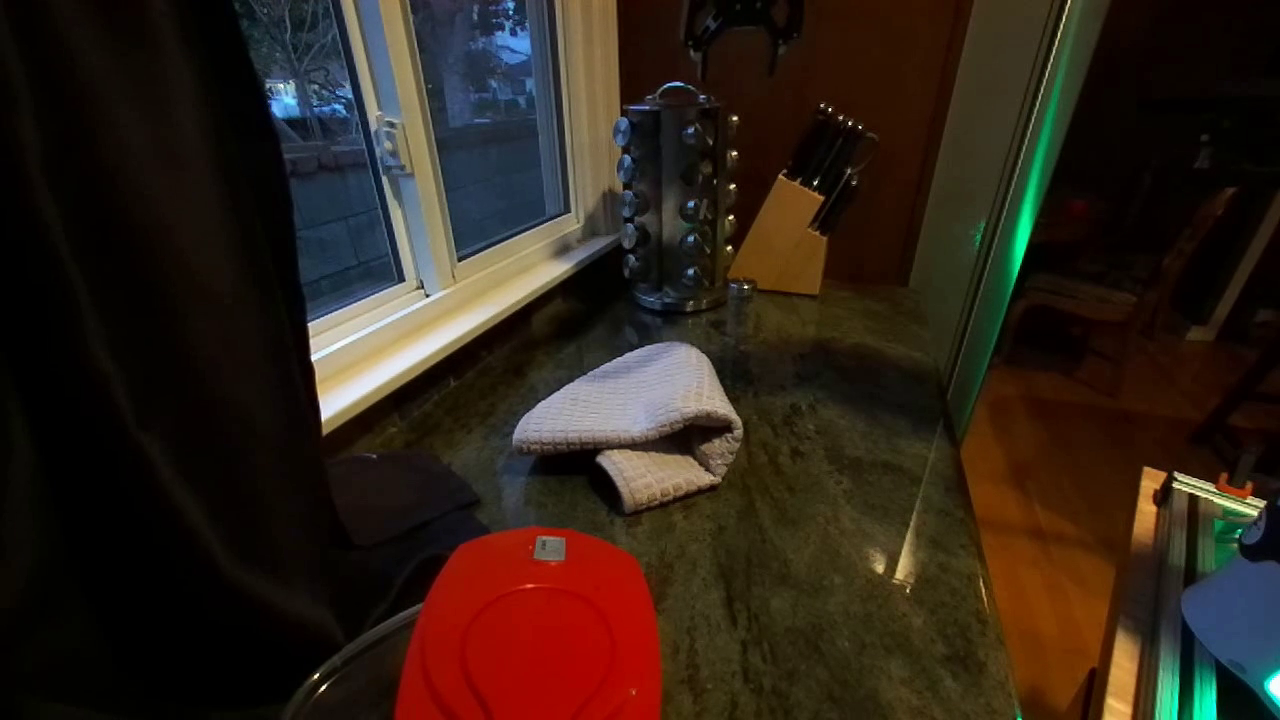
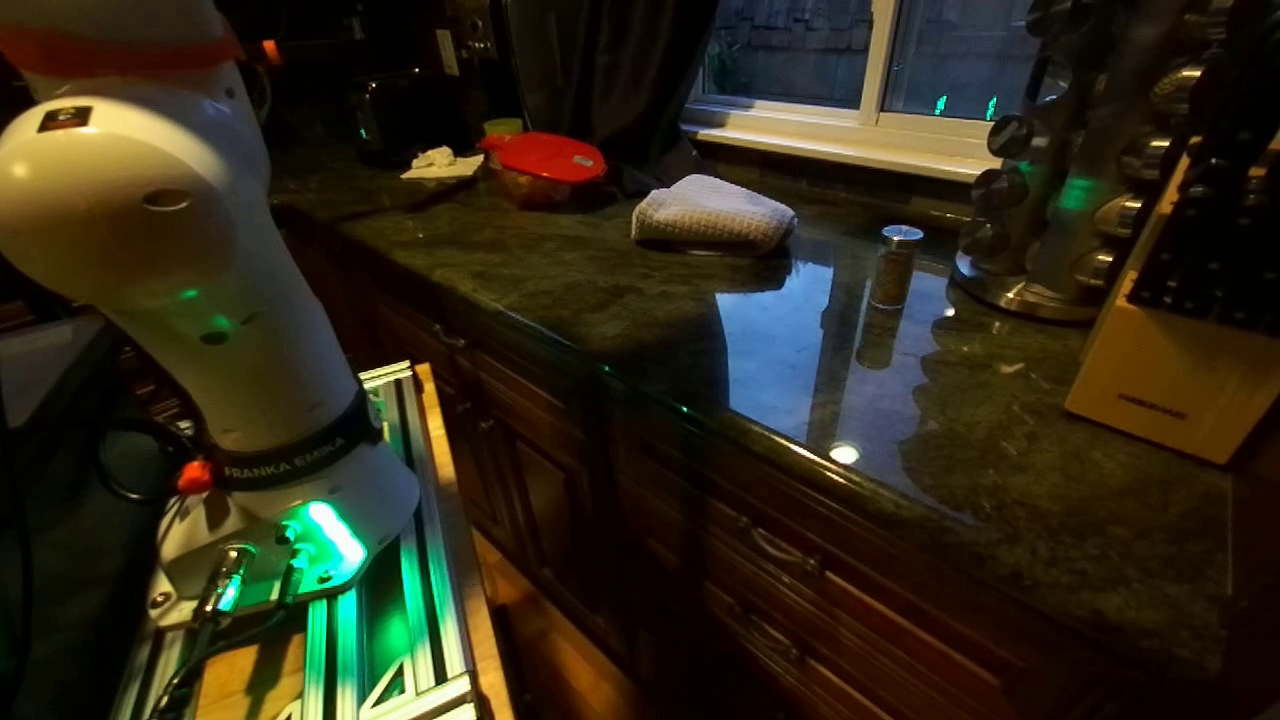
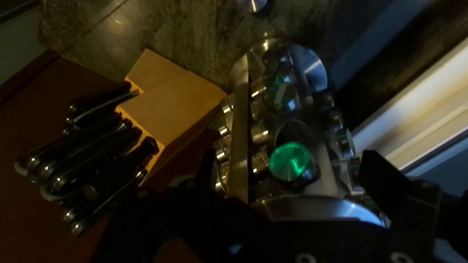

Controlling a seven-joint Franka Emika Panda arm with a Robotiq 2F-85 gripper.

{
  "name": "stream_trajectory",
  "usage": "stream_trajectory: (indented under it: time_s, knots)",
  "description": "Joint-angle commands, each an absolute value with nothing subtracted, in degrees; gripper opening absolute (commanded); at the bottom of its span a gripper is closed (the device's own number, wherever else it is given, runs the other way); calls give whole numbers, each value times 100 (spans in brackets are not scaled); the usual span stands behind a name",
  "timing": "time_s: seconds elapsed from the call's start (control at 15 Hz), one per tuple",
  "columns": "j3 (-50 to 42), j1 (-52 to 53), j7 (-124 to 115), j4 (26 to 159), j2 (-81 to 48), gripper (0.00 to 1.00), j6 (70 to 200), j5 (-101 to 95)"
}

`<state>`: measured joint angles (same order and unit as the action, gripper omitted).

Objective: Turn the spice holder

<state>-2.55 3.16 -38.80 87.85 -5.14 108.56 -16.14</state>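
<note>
1. Spice holder (image 1: 672, 200) stood upright on the counter (image 1: 830, 420), in the corner between window sill (image 1: 450, 322) and knife block (image 1: 780, 245). Jars (image 1: 693, 210) lay sideways in tiers, lids outward, so a turn would presumably bring any column to the front.
2. Loose jar (image 2: 893, 280) stood upright near the rack's base (image 1: 679, 301), not touching. Wrist view showed a dark round slot (image 3: 292, 133) that looked vacant; probably that jar's home.
3. Towel (image 1: 640, 400) and red-lidded container (image 1: 530, 640) sat farther along the counter, likely no obstacle.
4. End effector (image 1: 738, 70): released, fingers (image 3: 384, 179) spread wide, holding nothing. In an exterior view the tips showed higher than the rack's top handle (image 1: 678, 87). Wrist view put the fingers to either side of the rack's upper part. Contact: couldn't be told, too dark there.
5. Wide spread was probably meant for straddling the rack top; grip not yet made. Next move called for lowering, light closure, then rotation about the vertical axis.
6. Risks, judged: off-centre push could tip the tall rack; knife handles (image 3: 93, 162) close by could snag a finger.
</note>
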Motion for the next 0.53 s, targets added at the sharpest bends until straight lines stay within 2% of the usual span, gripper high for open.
stream_trajectory:
  time_s: [0.0, 0.13, 0.2, 0.47]
  knots:
    - [-186, 172, -2818, 9298, -75, 100, 10387, -1066]
    - [-199, 117, -2192, 9554, 49, 100, 10460, -710]
    - [-181, 166, -2716, 9103, -244, 100, 10405, -1074]
    - [-180, 113, -2321, 9318, -125, 100, 10402, -882]
